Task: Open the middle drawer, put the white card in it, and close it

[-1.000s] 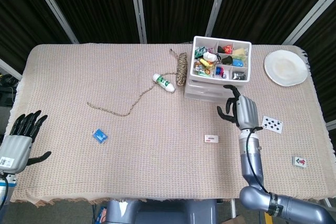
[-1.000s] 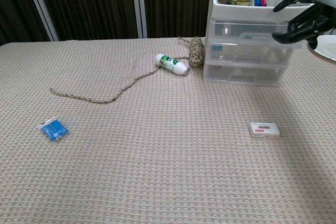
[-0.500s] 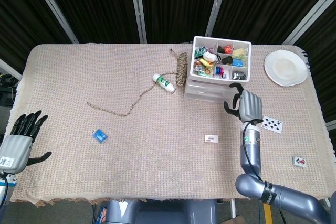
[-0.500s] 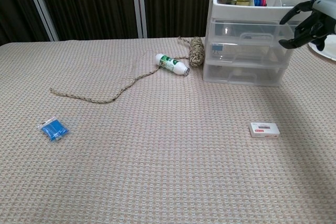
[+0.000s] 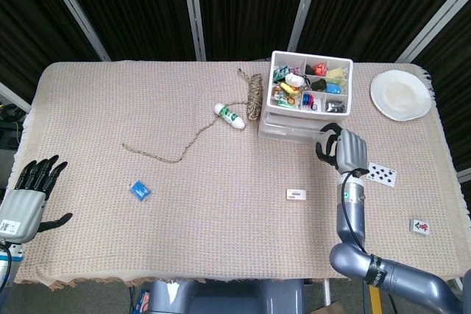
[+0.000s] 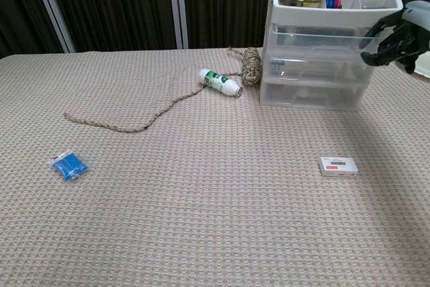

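Note:
The clear plastic drawer unit (image 5: pixel 291 126) (image 6: pixel 312 72) stands at the back right, its top drawer partly pulled out, with a tray of small items on top. The white card (image 5: pixel 296 194) (image 6: pixel 338 166) lies flat on the cloth in front of it. My right hand (image 5: pixel 346 148) (image 6: pixel 401 37) hovers by the unit's right front corner at about upper-drawer height. Its fingers are hooked over the top drawer's front edge. My left hand (image 5: pixel 29 195) is at the table's near left edge, fingers spread and empty.
A white bottle (image 5: pixel 230 116) and a coil of rope (image 5: pixel 255 95) with a trailing end lie left of the unit. A blue packet (image 5: pixel 140 190) sits near left. A white plate (image 5: pixel 400 95), a playing card (image 5: pixel 381 173) and a small tile (image 5: pixel 420 226) lie at the right.
My right hand has drifted to the right and slightly back, toward the unit's right corner. The top drawer has slid outward; the card and my left hand have not moved.

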Available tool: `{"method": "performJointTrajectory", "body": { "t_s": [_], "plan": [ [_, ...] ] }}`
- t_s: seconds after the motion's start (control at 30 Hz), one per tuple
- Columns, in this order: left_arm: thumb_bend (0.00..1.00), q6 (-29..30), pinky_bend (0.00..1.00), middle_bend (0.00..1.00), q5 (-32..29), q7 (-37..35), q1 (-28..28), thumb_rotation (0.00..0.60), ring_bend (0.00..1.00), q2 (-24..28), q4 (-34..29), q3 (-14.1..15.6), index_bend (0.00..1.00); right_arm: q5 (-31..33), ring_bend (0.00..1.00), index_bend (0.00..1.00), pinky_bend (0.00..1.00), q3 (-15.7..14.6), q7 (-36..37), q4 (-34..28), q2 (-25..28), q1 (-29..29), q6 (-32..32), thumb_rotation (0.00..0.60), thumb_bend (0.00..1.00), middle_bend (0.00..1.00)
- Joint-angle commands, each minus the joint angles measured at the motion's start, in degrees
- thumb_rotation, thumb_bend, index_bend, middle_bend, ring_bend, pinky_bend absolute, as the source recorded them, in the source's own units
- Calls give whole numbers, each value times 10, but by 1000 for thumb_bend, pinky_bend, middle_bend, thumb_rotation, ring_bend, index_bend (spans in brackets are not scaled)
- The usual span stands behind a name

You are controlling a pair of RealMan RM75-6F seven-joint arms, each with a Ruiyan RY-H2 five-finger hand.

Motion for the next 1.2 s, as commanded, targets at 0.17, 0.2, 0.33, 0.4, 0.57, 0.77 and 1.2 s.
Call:
{"method": "performJointTrajectory", "body": {
  "t_s": [0.17,0.2,0.33,0.4,0.57,0.77,1.2],
  "plan": [
    [141,1,0,0,0,2,0,600,0,-1,0,0,76,-15,817,438,723,-9,12,-32,16,-18,10,600,351,764],
    [142,1,0,0,1,2,0,600,0,-1,1,0,76,-19,817,438,723,-11,15,-38,19,-22,11,600,351,764],
    [142,1,0,0,2,2,0,600,0,-1,0,1,77,-42,816,438,723,-27,23,-60,28,-38,23,600,352,763],
    [142,1,0,0,2,3,0,600,0,-1,-1,1,77,-46,816,438,724,-31,28,-69,29,-43,26,600,352,763],
    [142,2,0,0,2,3,1,600,0,-2,-1,1,78,-63,817,438,723,-43,34,-88,33,-54,34,600,352,763],
    [140,3,0,0,3,3,1,600,0,-2,-1,1,79,-79,816,435,723,-57,44,-107,35,-69,41,600,352,763],
    [143,6,0,0,3,6,2,600,0,-3,-1,0,78,-117,811,297,721,-70,55,-145,49,-89,54,600,328,763]
  ]
}}
